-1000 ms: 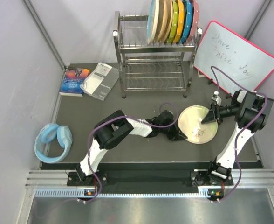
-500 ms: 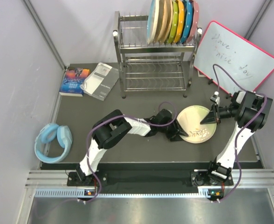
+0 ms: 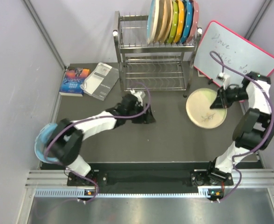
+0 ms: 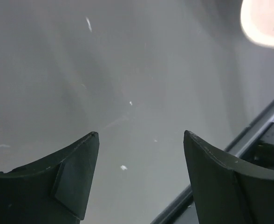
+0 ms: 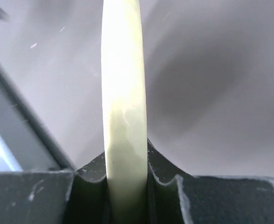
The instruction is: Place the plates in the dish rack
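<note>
Cream plate point(image 3: 203, 111) pinched by rim in right gripper point(image 3: 218, 99), off table point(image 3: 165, 142). Left gripper point(image 4: 140, 133) wide, empty. Three leaf plates point(image 3: 159, 21) look racked in dish rack point(image 3: 127, 46); this one left.

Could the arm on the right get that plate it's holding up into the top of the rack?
Probably yes: the right gripper pinches the plate, nothing stands between it and the dish rack, whose left slots are free.
</note>
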`<state>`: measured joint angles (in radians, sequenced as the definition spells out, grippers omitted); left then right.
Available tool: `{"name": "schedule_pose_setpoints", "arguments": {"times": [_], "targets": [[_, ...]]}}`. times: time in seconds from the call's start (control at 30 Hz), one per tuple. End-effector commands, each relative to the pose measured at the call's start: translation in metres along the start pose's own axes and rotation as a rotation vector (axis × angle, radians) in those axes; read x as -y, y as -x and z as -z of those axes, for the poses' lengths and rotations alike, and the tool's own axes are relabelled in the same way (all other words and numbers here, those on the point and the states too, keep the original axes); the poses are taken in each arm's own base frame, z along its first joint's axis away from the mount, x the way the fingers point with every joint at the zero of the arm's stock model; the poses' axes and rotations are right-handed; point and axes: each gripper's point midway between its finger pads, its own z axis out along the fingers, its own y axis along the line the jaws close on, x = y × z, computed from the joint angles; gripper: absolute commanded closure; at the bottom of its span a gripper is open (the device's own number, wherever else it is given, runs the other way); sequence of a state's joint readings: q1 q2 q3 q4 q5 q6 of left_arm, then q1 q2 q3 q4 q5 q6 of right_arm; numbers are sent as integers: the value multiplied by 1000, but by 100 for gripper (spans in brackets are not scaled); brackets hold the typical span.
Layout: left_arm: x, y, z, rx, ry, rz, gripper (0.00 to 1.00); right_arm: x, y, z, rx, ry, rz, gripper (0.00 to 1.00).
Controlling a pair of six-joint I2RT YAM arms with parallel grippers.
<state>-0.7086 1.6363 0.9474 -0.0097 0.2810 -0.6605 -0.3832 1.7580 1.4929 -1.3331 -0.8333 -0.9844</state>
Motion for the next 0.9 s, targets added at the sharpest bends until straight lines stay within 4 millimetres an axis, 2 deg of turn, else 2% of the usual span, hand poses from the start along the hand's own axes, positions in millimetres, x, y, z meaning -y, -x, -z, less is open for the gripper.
{"name": "schedule_pose_setpoints", "arguments": {"times": [0.0, 0.03, 0.07, 0.1, 0.13, 0.17, 0.2, 0.23, 0.27, 0.3, 0.37, 0.43, 0.47, 0.5, 0.53, 0.57, 0.6, 0.7, 0.77, 0.87], "targets": [[2, 41, 70, 151, 81, -470, 22, -74, 65, 73, 158, -133, 146, 100], [9, 49, 86, 193, 77, -535, 22, -82, 74, 82, 181, -155, 176, 100], [1, 58, 94, 214, 136, -619, 22, -94, 83, 88, 200, -165, 208, 100], [-8, 61, 101, 219, 182, -641, 23, -112, 99, 102, 238, -202, 289, 100], [-14, 67, 109, 234, 219, -649, 23, -125, 106, 108, 257, -211, 334, 100], [-23, 70, 114, 236, 254, -672, 23, -143, 114, 107, 267, -194, 392, 100], [-35, 76, 120, 240, 284, -660, 23, -166, 122, 117, 302, -209, 467, 100], [-40, 76, 125, 240, 297, -653, 23, -186, 127, 115, 316, -177, 524, 100], [-48, 81, 131, 261, 341, -634, 23, -201, 130, 118, 336, -162, 540, 100], [-54, 88, 139, 282, 355, -611, 23, -221, 135, 127, 372, -161, 584, 100], [-62, 92, 146, 301, 376, -580, 24, -256, 141, 131, 417, -82, 581, 100], [-75, 104, 161, 359, 418, -537, 24, -295, 152, 141, 480, 0, 635, 100], [-80, 109, 167, 379, 437, -527, 25, -311, 158, 146, 510, 41, 519, 100], [-91, 117, 178, 410, 475, -501, 25, -322, 186, 165, 625, 11, 573, 100], [-96, 121, 184, 427, 497, -491, 25, -334, 198, 172, 683, 15, 564, 100], [-100, 125, 191, 448, 515, -481, 25, -346, 209, 182, 750, 44, 462, 100], [-107, 130, 202, 477, 538, -463, 25, -359, 230, 203, 884, 23, 536, 100], [-111, 133, 220, 537, 556, -408, 25, -363, 270, 227, 1085, -30, 454, 100], [-113, 132, 226, 561, 558, -376, 25, -360, 288, 229, 1140, -71, 420, 100], [-116, 141, 243, 624, 584, -328, 25, -358, 314, 225, 1200, -135, 413, 100]]}}
